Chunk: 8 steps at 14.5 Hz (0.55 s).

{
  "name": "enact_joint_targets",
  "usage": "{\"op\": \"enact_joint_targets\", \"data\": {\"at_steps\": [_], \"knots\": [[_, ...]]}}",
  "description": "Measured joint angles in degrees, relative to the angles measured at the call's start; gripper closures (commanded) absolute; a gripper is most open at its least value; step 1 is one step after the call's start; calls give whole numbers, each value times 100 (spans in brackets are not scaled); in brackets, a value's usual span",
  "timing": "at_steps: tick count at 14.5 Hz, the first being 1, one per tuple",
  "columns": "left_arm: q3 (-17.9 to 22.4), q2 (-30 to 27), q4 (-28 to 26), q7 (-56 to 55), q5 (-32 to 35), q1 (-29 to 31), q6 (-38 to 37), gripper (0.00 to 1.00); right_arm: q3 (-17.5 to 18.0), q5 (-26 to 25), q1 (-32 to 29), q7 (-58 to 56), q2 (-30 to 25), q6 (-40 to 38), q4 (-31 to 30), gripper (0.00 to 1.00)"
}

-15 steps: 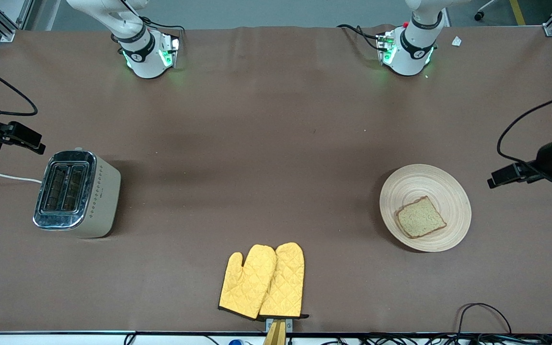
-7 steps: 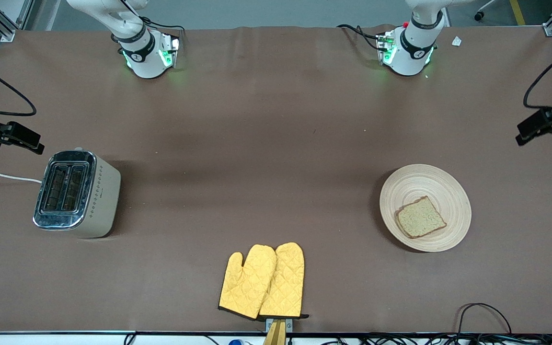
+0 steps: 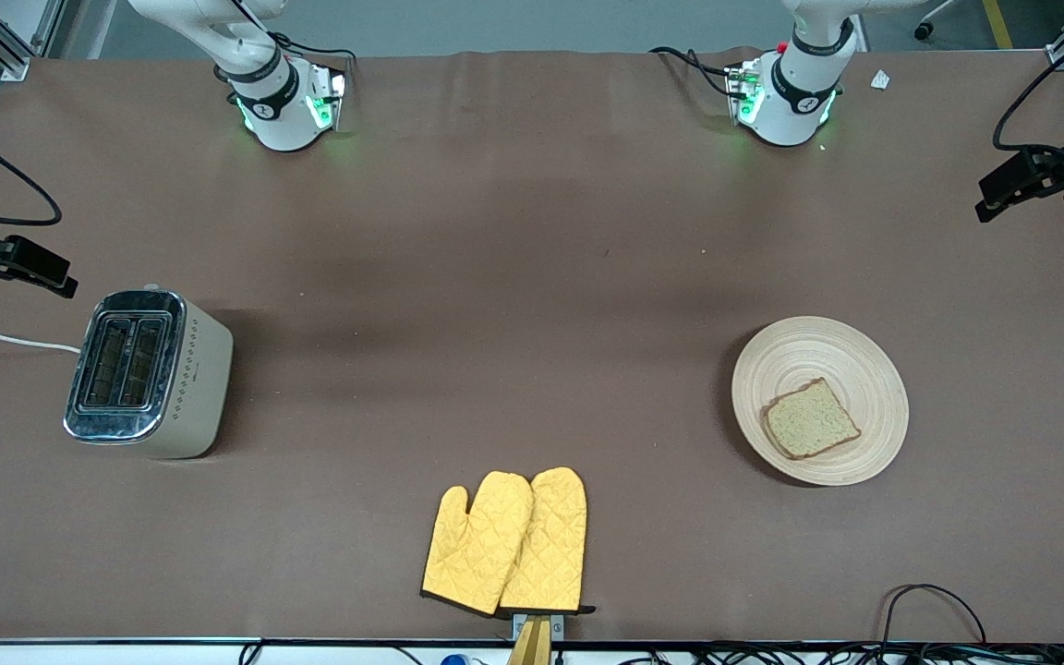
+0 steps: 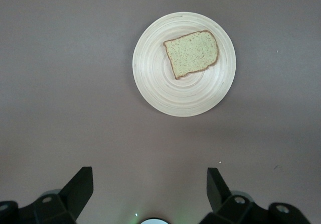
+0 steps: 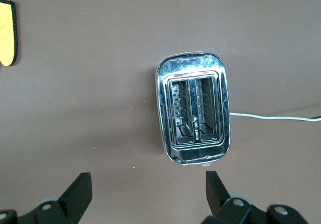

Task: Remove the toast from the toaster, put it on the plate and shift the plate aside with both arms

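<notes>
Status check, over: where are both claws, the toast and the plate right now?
Left claw open, high above plate. Right claw open, high above toaster. Toast on plate, toaster slots empty. Nothing in the way.
</notes>
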Motion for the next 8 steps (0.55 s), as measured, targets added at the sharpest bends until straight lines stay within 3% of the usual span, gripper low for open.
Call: {"op": "enact_joint_targets", "data": {"at_steps": [8], "knots": [[-20,12,-43,304,-2,-34,23,0,32,13,-168,-4,2,11,59,0]]}}
